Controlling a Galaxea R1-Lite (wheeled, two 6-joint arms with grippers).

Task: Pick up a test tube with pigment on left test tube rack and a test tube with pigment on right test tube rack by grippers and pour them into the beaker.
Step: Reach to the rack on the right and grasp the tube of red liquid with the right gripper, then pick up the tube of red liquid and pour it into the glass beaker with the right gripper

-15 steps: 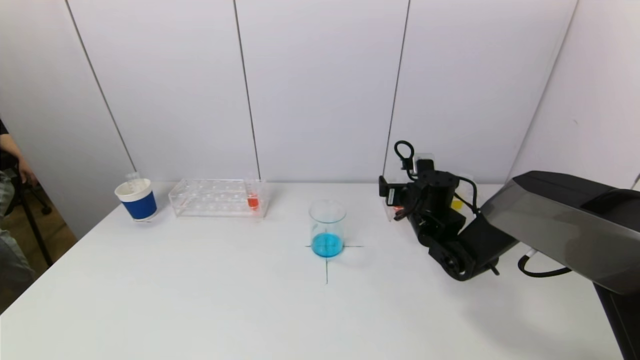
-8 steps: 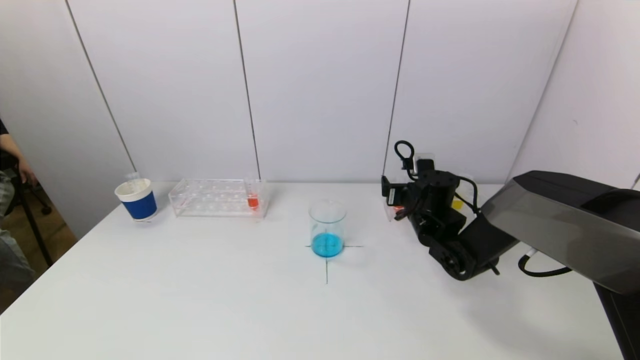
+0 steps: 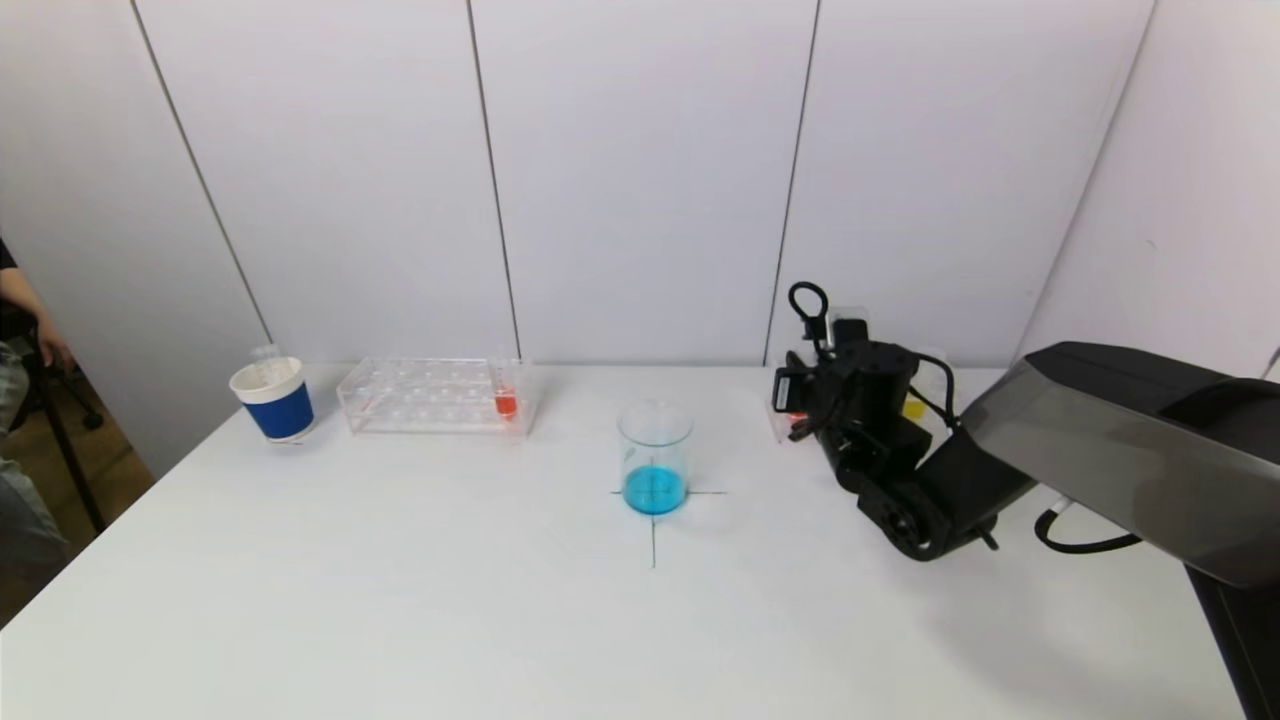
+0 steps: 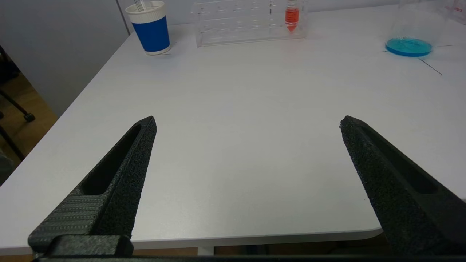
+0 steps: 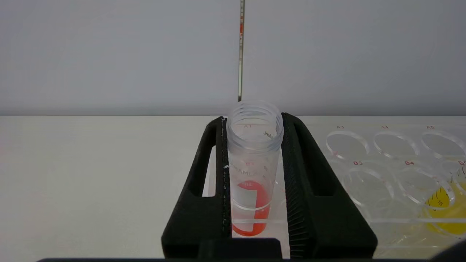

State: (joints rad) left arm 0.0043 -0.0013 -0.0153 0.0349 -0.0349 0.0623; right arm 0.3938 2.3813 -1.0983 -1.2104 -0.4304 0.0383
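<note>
While clamped by right tool [image 5: 255,174] | test tube [image 5: 253,160]: clear, uncapped, red pigment low

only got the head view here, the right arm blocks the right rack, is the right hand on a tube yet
Observer: Yes. The right hand has both fingers against a clear plastic test tube with red pigment.
Operator: is that tube capped
Observer: No, its threaded mouth is open.
Operator: anything else in that rack
Observer: A tube with yellow pigment stands several holes away in the clear right test tube rack.
Operator: and the left hand
Observer: The left hand is open, empty, near the white table edge.
</note>
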